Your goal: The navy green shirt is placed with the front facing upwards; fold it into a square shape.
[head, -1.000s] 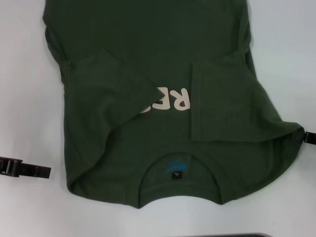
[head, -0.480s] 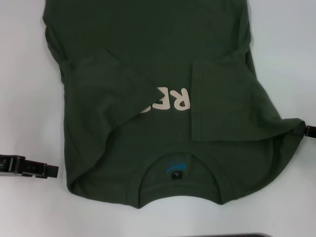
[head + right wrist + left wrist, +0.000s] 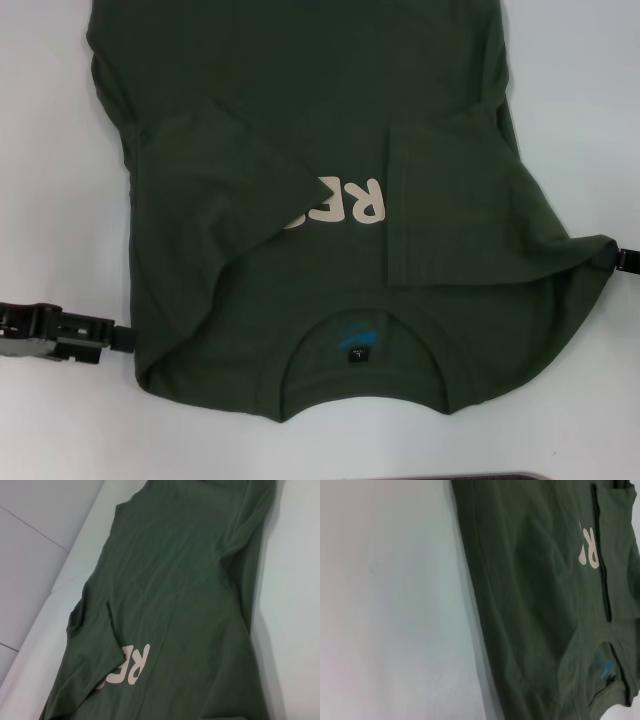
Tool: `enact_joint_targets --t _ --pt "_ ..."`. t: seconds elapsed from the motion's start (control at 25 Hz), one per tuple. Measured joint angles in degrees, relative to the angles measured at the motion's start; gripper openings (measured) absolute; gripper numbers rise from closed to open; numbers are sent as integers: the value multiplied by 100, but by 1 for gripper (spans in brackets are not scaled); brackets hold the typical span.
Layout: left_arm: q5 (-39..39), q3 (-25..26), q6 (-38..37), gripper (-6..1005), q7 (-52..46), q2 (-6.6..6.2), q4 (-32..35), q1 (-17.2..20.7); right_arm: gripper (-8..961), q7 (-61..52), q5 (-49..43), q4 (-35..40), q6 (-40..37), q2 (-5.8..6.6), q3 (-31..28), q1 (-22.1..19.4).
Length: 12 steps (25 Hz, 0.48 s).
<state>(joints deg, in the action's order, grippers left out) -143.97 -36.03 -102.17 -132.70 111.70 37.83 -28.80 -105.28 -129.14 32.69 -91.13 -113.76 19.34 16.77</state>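
The navy green shirt [image 3: 330, 200] lies spread on the white table [image 3: 50, 150], front upward, its round collar [image 3: 362, 345] at the near edge and its body running away toward the far side. Both short sleeves are folded inward over the chest: the left sleeve [image 3: 215, 175] lies slanted across the left half, and the right sleeve [image 3: 450, 210] lies as a squarish flap on the right half, its straight edge just beside the pale cream letters [image 3: 345, 202]. Between the two folded sleeves only part of the lettering shows, reading upside down from the head view. Inside the collar sits a small black tag [image 3: 357, 353] with a blue mark [image 3: 352, 334] just beyond it. The left hand [image 3: 95, 338] is low over the table at the near left, its dark tip just beside the shirt's near-left edge; its fingers are apart, but whether it touches the cloth cannot be told. The right hand [image 3: 622, 257] shows only as a dark tip at the right edge of the head view, right at the shirt's right shoulder corner [image 3: 598, 258], where the cloth bunches to a point; its fingers are not visible enough to tell whether it grips the cloth.
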Motion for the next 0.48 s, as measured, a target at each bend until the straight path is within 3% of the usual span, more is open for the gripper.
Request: enact_joint_targets --t 0.04,0.2,0.48 --pt "0 -2 -1 807 -21 5 -41 -13 1 0 1 0 0 0 0 1" --pt "1 3 26 838 -59 22 -176 -62 1 -1 3 0 6 -2 0 2" --pt "1 9 69 853 -95 173 -189 -130 0 -19 3 0 8 -2 0 10"
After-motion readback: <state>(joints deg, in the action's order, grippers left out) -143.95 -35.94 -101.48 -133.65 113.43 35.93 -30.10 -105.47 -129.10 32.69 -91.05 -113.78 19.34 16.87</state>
